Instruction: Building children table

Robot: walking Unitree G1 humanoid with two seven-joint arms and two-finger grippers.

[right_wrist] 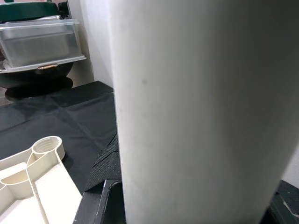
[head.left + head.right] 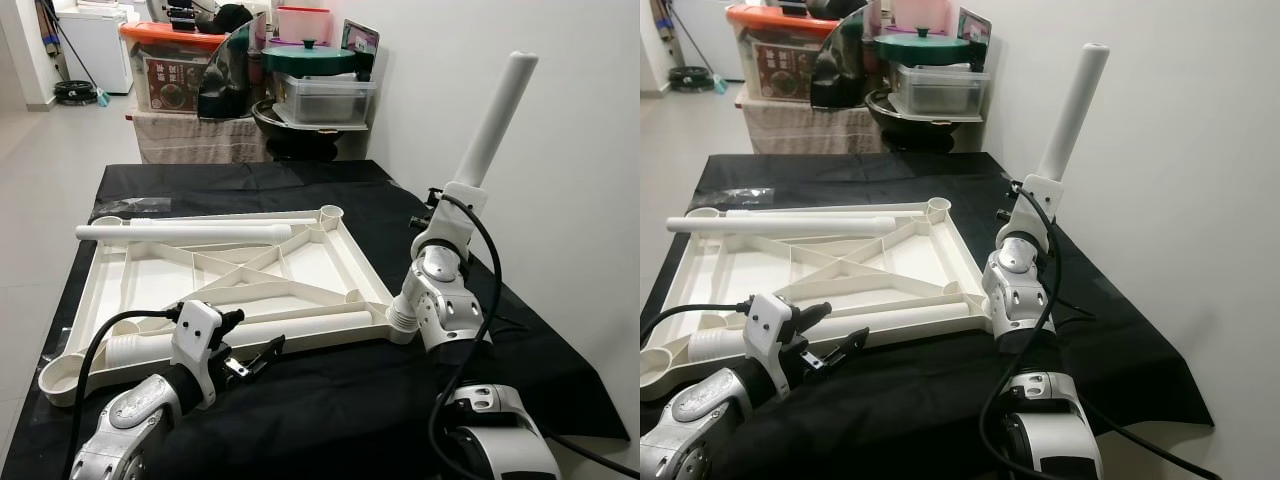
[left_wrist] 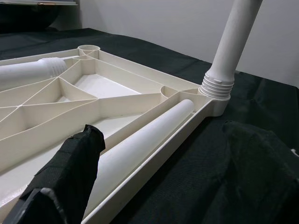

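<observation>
The white tabletop (image 2: pixel 300 265) lay upside down on the black-covered bench (image 2: pixel 520 330), ribs facing up, which I took to be so the corner sockets were open for the legs. The right claw (image 2: pixel 447 215) was wrapped around one leg (image 2: pixel 493 122), gripping it around the middle of the tube. That leg stood nearly upright, leaning a little, with its threaded end seated in the corner socket below the claw. Holding it near mid-length looked like a way to keep it steady and turn it into the thread; whether it was screwed fully home I could not tell.

The left claw (image 2: pixel 250 360) hovered with its fingers (image 3: pixel 70 172) apart and nothing between them, just beside the near rim of the tabletop. A second leg (image 2: pixel 270 328) lay loose along that rim, directly ahead of it, probably next to be picked up. A third leg (image 2: pixel 185 232) rested across the far edge, well away from both claws. The far corner socket (image 2: pixel 331 212) stood unfilled. Beyond the bench sat storage boxes (image 2: pixel 170 65) and a green lid (image 2: pixel 308 57).
</observation>
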